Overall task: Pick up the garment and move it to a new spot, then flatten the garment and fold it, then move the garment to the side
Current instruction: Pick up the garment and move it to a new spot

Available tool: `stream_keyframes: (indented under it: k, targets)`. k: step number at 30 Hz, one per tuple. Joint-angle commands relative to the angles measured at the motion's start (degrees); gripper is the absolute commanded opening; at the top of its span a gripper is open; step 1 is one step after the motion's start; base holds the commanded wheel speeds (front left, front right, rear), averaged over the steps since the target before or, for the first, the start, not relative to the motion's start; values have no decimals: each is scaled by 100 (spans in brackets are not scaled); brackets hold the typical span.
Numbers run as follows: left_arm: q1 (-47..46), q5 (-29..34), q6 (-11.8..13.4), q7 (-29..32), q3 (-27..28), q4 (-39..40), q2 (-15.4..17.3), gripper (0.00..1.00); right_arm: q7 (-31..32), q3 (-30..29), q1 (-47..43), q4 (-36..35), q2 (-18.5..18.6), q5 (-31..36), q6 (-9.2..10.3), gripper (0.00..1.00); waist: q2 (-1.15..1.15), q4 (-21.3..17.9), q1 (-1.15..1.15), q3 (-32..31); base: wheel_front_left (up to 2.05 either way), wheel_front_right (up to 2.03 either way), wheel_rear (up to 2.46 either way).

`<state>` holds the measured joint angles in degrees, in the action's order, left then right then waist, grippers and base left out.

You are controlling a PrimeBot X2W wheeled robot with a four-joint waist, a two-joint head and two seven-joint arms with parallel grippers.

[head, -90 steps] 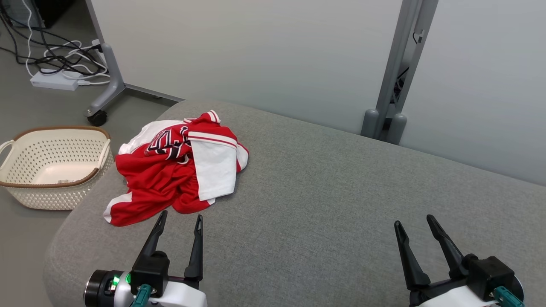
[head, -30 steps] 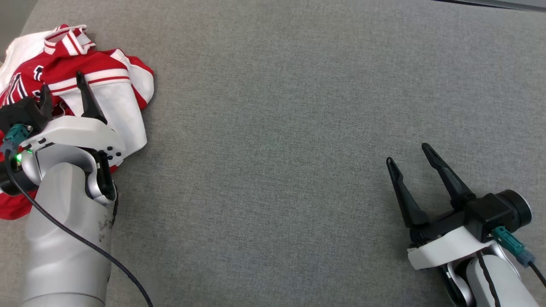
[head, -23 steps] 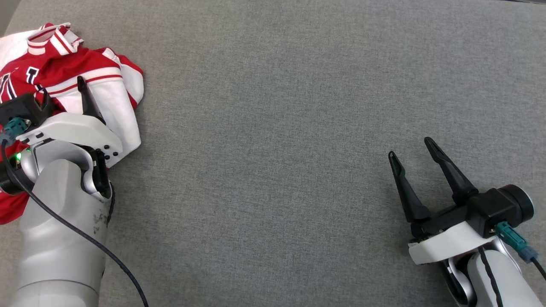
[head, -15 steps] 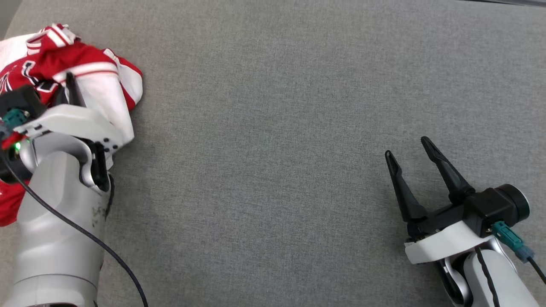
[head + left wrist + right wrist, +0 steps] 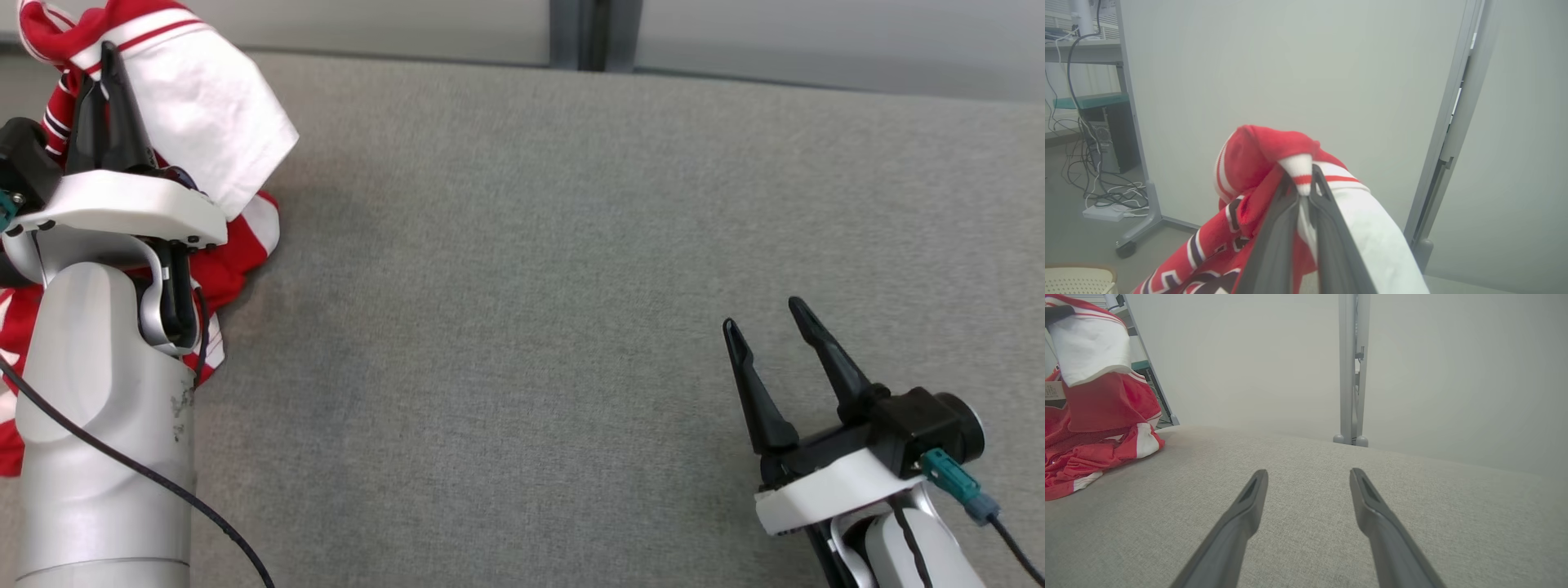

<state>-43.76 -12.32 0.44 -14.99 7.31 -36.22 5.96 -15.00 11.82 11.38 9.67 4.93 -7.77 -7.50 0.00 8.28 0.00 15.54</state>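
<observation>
On grey padded surface point(image 5: 571, 286), far left | garment point(image 5: 208, 122): red-and-white jersey, top raised, lower folds resting on the pad | handling: soft, light, limp, likely to sag; take hold at a trimmed edge | left gripper point(image 5: 1300, 181): pinching striped trim, apparently one fold | right gripper point(image 5: 761, 312): spread, empty, well apart

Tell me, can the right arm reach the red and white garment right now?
Probably, with a long reach: the right gripper is open, and nothing lies on the grey cushion between it and the garment. The garment hangs far to the left, pinched in the shut left gripper.
</observation>
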Motion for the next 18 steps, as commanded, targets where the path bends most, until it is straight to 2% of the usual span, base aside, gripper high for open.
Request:
stream_keyframes:
  k: [1,9,18]
  targets:
    - [50,56,-51,-28,-37,120,-4,0,-26,-19,-97,18,-19,-42,2,100,0,-185,0,-313,0,0,0]
    - [149,44,-346,94,-405,746,-114,0,-26,-115,-541,85,-166,-122,2,100,0,-697,0,-1077,0,0,0]
    - [-154,53,-451,568,-818,1171,-169,0,-26,-103,-785,73,-189,-275,2,100,0,-1549,0,-1498,0,0,0]
